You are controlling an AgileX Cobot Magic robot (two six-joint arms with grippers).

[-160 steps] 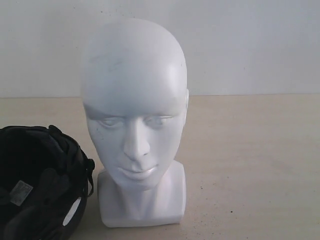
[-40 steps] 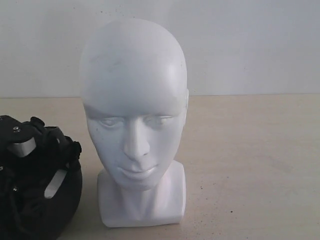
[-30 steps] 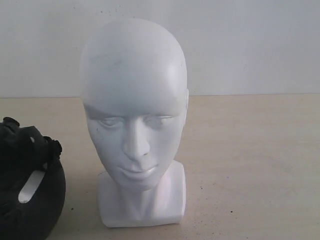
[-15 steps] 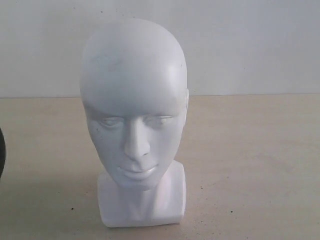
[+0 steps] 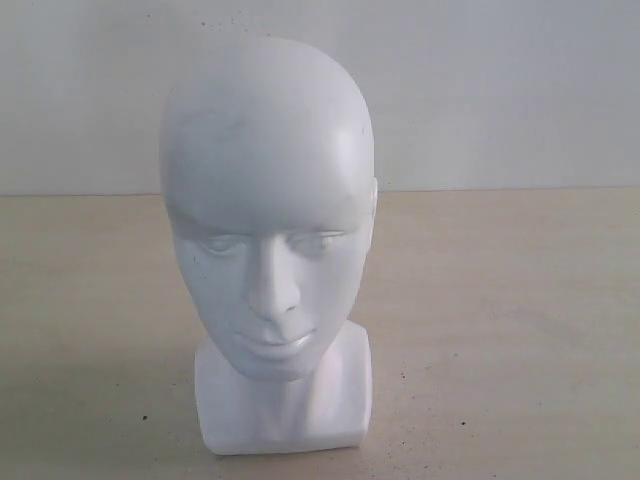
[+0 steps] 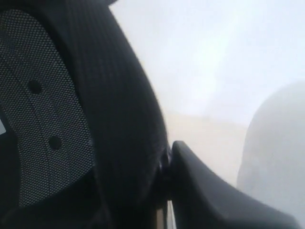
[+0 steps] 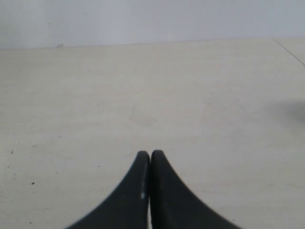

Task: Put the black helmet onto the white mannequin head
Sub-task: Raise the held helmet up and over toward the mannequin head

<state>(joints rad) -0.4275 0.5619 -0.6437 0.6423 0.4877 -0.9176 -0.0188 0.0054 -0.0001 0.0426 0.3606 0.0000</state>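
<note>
The white mannequin head [image 5: 268, 220] stands upright on its blocky neck base, facing the exterior camera, with nothing on it. The black helmet [image 6: 109, 109] shows only in the left wrist view, very close, with its meshed padded lining [image 6: 43, 109] toward the camera. My left gripper [image 6: 167, 164] is shut on the helmet's edge, one finger [image 6: 209, 191] lying against the outside of the shell. A blurred white shape at that view's edge is the mannequin head [image 6: 276, 152]. My right gripper [image 7: 150, 155] is shut on nothing above the bare table. No gripper appears in the exterior view.
The beige tabletop [image 5: 500, 320] runs back to a plain white wall [image 5: 500, 90]. A table edge or seam [image 7: 288, 50] crosses one corner of the right wrist view. Small dark specks dot the surface.
The helmet, with my left gripper on it, has slid left out of the exterior view; half a second ago only a sliver showed at the left edge. The mannequin head has not moved.
</note>
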